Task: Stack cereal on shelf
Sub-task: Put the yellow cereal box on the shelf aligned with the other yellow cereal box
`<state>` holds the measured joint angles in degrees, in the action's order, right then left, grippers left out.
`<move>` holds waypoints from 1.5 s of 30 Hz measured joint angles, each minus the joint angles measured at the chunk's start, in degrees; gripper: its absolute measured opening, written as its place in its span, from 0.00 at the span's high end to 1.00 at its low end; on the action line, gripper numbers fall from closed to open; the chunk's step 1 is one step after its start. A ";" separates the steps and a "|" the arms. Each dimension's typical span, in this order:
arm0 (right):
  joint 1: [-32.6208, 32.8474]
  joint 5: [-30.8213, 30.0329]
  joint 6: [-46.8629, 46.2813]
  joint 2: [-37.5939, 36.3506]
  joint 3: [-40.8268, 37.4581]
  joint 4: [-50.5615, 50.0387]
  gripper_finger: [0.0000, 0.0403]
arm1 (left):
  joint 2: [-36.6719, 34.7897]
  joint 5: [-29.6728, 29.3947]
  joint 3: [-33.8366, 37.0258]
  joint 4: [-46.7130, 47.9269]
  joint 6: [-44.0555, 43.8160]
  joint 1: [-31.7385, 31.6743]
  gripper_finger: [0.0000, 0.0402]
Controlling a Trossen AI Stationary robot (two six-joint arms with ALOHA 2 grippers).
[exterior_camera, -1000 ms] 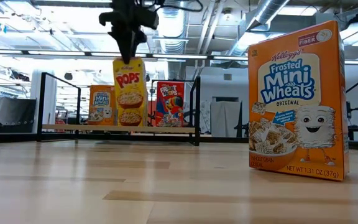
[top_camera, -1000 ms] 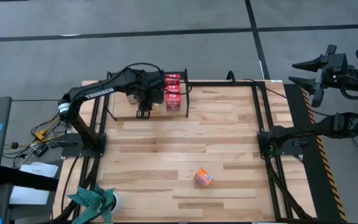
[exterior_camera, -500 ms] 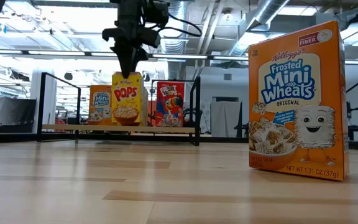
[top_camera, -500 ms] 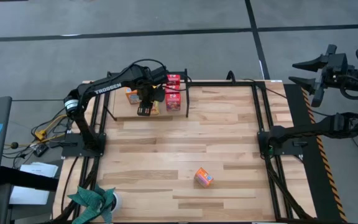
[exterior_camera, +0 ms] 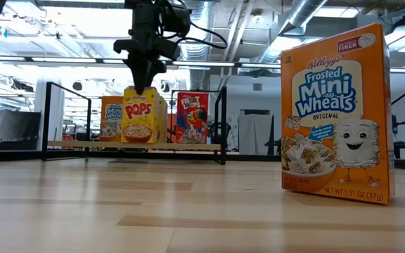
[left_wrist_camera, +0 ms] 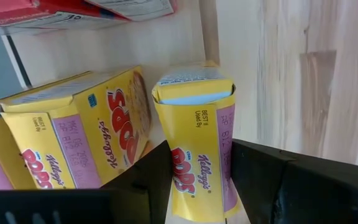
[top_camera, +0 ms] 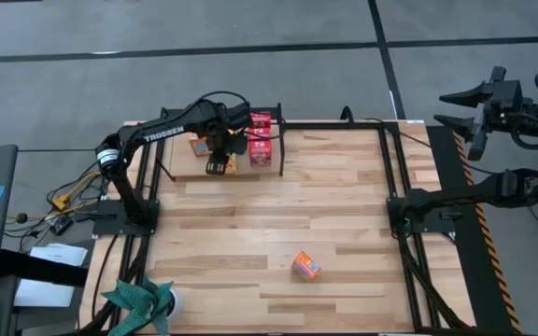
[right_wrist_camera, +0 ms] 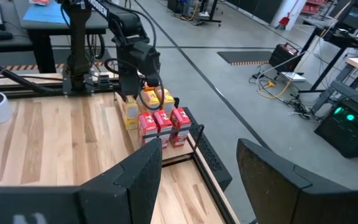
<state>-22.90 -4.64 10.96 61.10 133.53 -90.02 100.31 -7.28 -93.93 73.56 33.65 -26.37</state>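
My left gripper (top_camera: pixel 217 161) (exterior_camera: pixel 144 76) stands over the shelf (top_camera: pixel 279 149) (exterior_camera: pixel 83 145) at the table's far left, shut on a yellow Pops cereal box (left_wrist_camera: pixel 194 143) (exterior_camera: pixel 143 116). On the shelf board a second yellow Pops box (left_wrist_camera: pixel 73 143), an orange Mini-Wheats box (exterior_camera: pixel 113 118) and red Froot Loops boxes (top_camera: pixel 261 140) (exterior_camera: pixel 192 117) stand on their bottoms. A lone orange Mini-Wheats box (top_camera: pixel 306 266) (exterior_camera: pixel 336 116) stands on the table near the front. My right gripper (right_wrist_camera: pixel 197 180) is open, parked beyond the table's right edge. My left gripper pinches the yellow Pops box between its two fingers (left_wrist_camera: pixel 145 180), one on each of two opposite faces near the top end (left_wrist_camera: pixel 194 115). The fingers come from above, pointing down. The box is upright, and its bottom (exterior_camera: pixel 143 140) sits at the shelf board.
The shelf's black tube posts (exterior_camera: pixel 223 123) rise at its right end, close to the red boxes. Bare wooden tabletop (top_camera: pixel 278 219) stretches between the shelf and the lone orange box. A teal plant in a white pot stands at the near left corner.
My left gripper has moved down and toward the far edge, over the shelf, still shut on the yellow Pops box. The box has gone from hanging above the shelf front to standing upright at the shelf board, between the orange and red boxes.
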 joint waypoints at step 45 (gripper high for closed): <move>0.00 0.02 1.57 0.00 0.00 0.00 0.42 | 0.09 -1.60 -0.04 -2.52 -0.26 -1.38 0.67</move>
<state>-22.90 -4.62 12.53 61.10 133.53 -90.02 100.40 -8.88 -93.97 71.04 33.39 -27.75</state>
